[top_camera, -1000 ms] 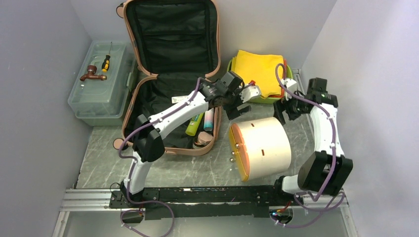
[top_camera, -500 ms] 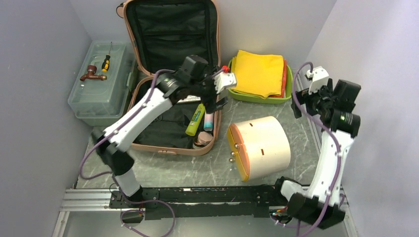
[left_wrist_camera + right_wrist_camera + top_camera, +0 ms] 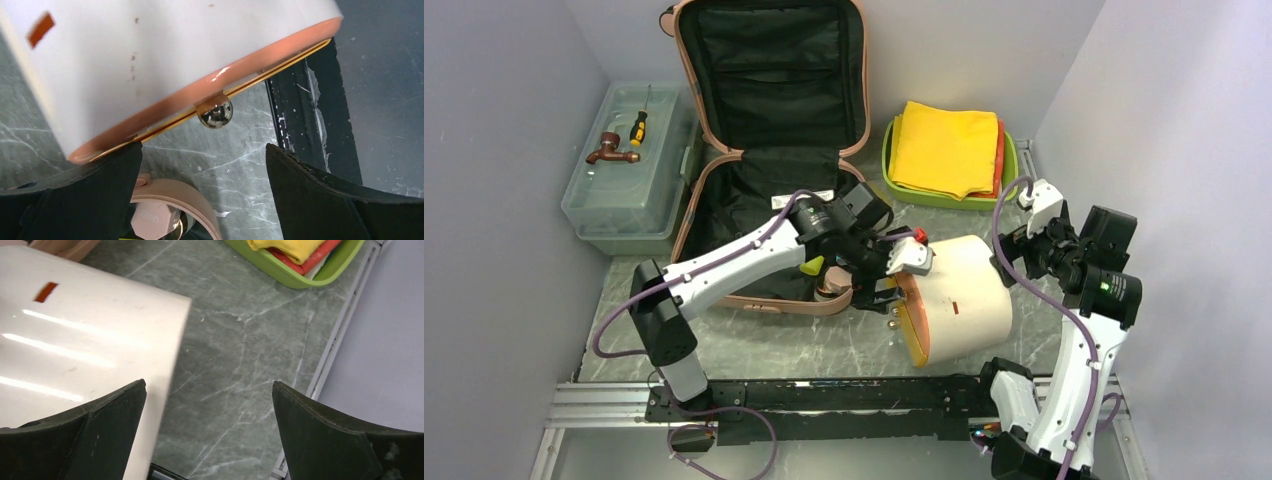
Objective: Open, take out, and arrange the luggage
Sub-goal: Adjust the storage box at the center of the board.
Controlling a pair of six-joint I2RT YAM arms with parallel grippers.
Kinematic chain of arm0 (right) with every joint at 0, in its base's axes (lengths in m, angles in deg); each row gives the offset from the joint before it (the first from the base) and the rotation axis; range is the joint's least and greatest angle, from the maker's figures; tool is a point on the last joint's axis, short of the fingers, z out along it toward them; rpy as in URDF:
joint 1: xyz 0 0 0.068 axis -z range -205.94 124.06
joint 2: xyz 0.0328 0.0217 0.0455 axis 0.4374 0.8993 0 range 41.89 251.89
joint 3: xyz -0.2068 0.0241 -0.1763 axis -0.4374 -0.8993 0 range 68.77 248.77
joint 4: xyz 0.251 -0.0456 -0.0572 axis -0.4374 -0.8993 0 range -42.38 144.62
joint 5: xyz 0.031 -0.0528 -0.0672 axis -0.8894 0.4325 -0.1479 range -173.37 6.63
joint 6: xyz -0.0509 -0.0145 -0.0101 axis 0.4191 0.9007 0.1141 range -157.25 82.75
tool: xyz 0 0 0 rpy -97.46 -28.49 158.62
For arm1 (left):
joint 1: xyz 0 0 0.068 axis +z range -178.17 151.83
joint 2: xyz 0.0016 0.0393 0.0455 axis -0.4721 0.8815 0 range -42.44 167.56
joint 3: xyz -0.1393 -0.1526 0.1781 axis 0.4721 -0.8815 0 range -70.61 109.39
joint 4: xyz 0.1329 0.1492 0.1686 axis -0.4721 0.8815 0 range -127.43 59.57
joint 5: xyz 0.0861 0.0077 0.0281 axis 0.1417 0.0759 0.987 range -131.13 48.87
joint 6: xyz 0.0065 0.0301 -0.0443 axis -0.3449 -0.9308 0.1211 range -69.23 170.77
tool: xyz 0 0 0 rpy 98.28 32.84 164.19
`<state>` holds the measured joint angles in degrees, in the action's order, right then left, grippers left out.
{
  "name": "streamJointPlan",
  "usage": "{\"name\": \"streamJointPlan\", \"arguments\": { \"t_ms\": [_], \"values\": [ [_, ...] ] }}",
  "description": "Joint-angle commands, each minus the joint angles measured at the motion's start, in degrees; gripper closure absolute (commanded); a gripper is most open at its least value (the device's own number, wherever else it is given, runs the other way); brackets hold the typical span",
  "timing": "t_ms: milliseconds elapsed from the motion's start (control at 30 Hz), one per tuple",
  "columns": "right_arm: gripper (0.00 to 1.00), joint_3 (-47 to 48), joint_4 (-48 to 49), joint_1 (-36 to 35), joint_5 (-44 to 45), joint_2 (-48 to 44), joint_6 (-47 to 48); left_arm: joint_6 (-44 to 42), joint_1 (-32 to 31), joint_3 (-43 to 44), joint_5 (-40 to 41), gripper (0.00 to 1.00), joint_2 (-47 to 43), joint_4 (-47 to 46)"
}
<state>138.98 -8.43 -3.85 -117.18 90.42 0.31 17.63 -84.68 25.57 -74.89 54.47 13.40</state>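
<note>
The salmon-pink luggage (image 3: 694, 215) lies open, its black-lined lid (image 3: 769, 70) leaning on the back wall. A lime tube (image 3: 812, 265) and a pink item (image 3: 832, 287) lie in its front right corner, which also shows in the left wrist view (image 3: 172, 197). A cream cylinder box (image 3: 959, 295) lies on its side to the right. My left gripper (image 3: 882, 287) is open at its orange end (image 3: 200, 95), near a metal ball foot (image 3: 215, 111), holding nothing (image 3: 202, 172). My right gripper (image 3: 1012, 260) hangs open by the cylinder's right end (image 3: 85, 325), empty (image 3: 207, 407).
A lime green tray (image 3: 894, 165) with folded yellow and red cloths (image 3: 944, 148) stands at the back right, also seen in the right wrist view (image 3: 312, 267). A translucent toolbox (image 3: 629, 190) with a screwdriver (image 3: 638, 127) and a brown tap (image 3: 610, 150) sits at the left. Walls close in on both sides.
My left arm swung from over the luggage down and right to the cylinder's orange end. My right arm dropped and came in toward the cylinder's right end.
</note>
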Motion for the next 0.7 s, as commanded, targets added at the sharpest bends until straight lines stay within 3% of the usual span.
{"name": "streamJointPlan", "arguments": {
  "t_ms": [0, 233, 667],
  "values": [
    [0.00, 0.6, -3.2, 0.0, -5.3, -2.0, 3.4, 3.9, -2.6, 0.7, 6.1, 0.01, -0.8, -4.0],
    [0.00, -1.3, -2.3, 0.0, -3.6, -1.8, 3.0, 8.7, -2.6, 1.3, 3.4, 0.01, -0.6, -7.1],
    [0.00, -10.6, 4.4, 0.0, -0.8, -3.5, 1.6, 19.0, -2.6, 4.3, 5.4, 0.01, 3.8, -11.8]
  ]
}}
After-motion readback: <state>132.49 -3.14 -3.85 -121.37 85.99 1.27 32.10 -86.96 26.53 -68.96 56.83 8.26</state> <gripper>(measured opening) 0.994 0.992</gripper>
